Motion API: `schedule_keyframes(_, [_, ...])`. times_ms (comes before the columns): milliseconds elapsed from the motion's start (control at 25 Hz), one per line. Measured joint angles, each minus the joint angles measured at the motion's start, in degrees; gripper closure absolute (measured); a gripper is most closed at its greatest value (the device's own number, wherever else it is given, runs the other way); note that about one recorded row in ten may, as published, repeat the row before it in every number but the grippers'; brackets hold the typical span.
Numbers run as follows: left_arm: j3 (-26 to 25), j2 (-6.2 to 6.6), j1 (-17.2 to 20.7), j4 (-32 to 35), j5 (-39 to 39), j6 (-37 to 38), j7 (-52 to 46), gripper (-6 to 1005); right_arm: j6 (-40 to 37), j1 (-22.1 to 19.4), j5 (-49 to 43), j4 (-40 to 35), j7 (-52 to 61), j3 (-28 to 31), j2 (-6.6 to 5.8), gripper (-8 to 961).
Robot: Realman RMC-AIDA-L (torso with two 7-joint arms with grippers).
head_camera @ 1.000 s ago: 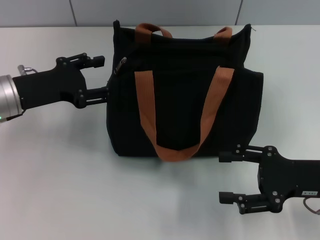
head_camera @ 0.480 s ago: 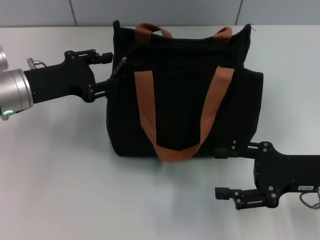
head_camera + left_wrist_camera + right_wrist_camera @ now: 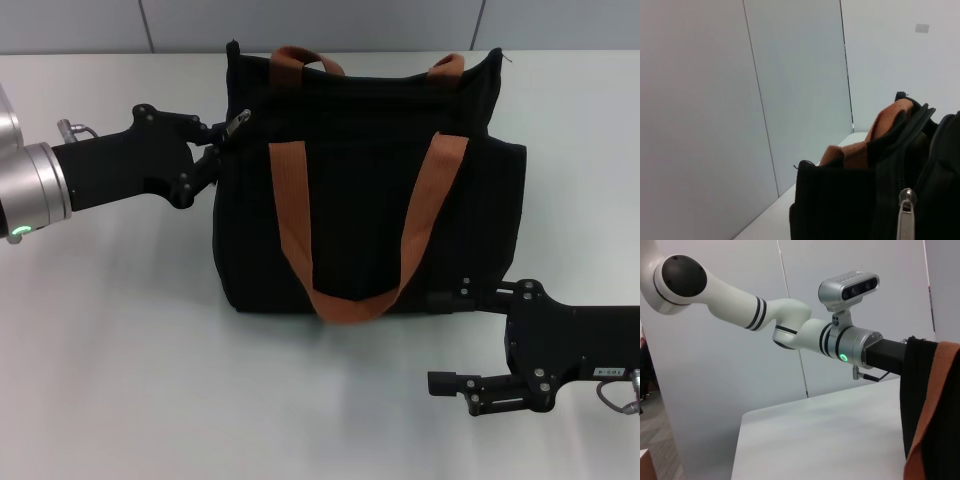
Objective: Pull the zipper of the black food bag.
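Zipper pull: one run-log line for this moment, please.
left tool at zipper | black food bag upright | right tool open at bag's front corner

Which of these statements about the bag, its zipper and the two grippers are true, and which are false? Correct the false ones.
1. The black food bag stands upright on the table. True.
2. The left gripper is at the zipper, at the bag's upper corner. True.
3. The right gripper grips an orange handle. False: it is open, low beside the bag's front edge, holding nothing.
4. The bag has blue handles. False: they are rust-orange.
5. The zipper pull is silver metal. True.
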Motion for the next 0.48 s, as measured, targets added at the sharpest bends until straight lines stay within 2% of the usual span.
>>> schedule_keyframes(360, [-0.1,-0.07,0.7,0.0,-2.2,0.9,0.8,975,0.0,0.0,0.0,0.0,0.0,0.0,0.0,196])
schedule_keyframes(480, [-0.1,-0.16,1.1,0.0,-2.9,1.5,1.4,975,0.0,0.0,0.1,0.1,0.0,0.0,0.0,200])
